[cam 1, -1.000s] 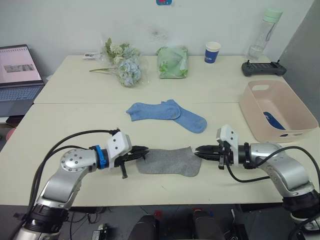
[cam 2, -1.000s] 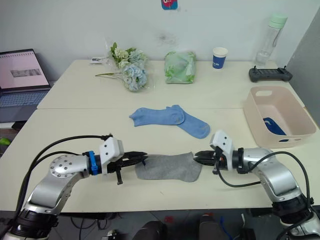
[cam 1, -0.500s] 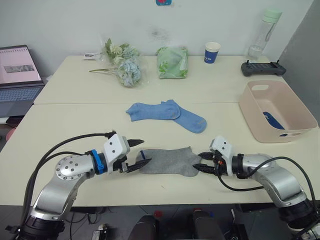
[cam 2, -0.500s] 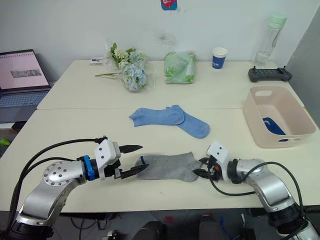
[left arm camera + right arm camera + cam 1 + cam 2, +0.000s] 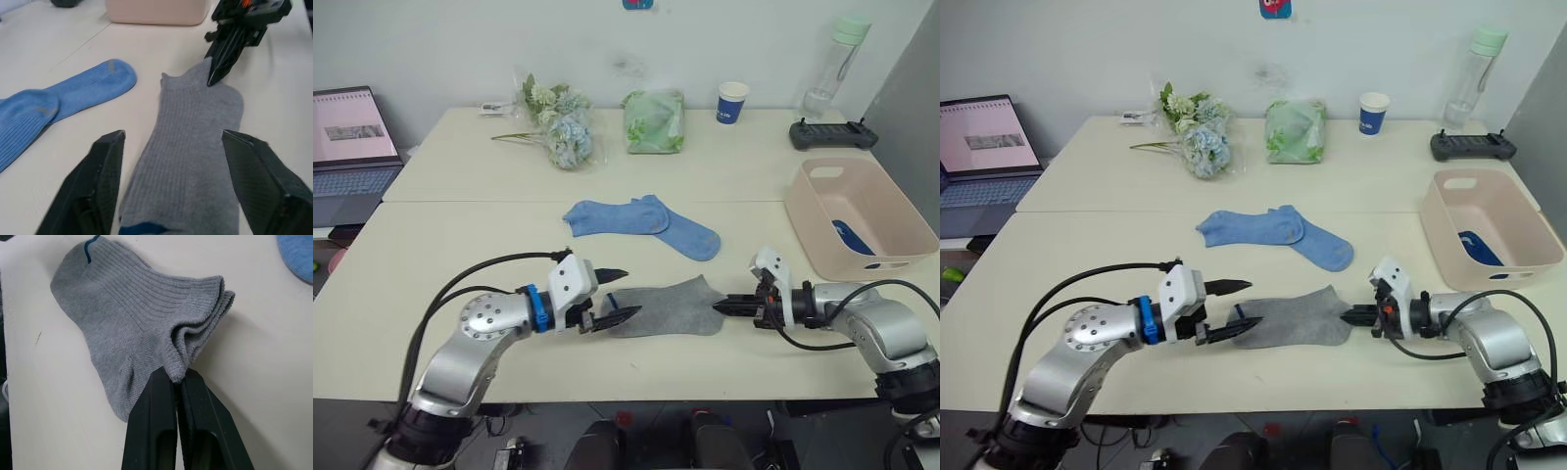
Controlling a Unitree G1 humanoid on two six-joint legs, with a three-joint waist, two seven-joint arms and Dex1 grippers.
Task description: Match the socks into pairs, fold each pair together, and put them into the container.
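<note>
The grey socks [image 5: 666, 311] lie stacked at the table's front middle. My right gripper [image 5: 720, 307] is shut on their right end [image 5: 176, 363], which is bunched up at the fingertips. My left gripper [image 5: 619, 294] stands open at their left end, one finger [image 5: 93, 191] on each side of the fabric. Two light blue socks [image 5: 641, 220] lie overlapped farther back. The pink container [image 5: 886, 201] stands at the right with a navy sock [image 5: 847, 235] inside.
Along the back of the table are flowers [image 5: 558, 127], a green bag [image 5: 653, 121], a blue paper cup [image 5: 731, 102], a bottle [image 5: 829, 64] and a black controller [image 5: 832, 134]. A laptop [image 5: 347, 142] sits at the far left.
My left gripper opened off the grey socks' left end. My right gripper shut on their right end and drew them to the right; the left gripper followed.
</note>
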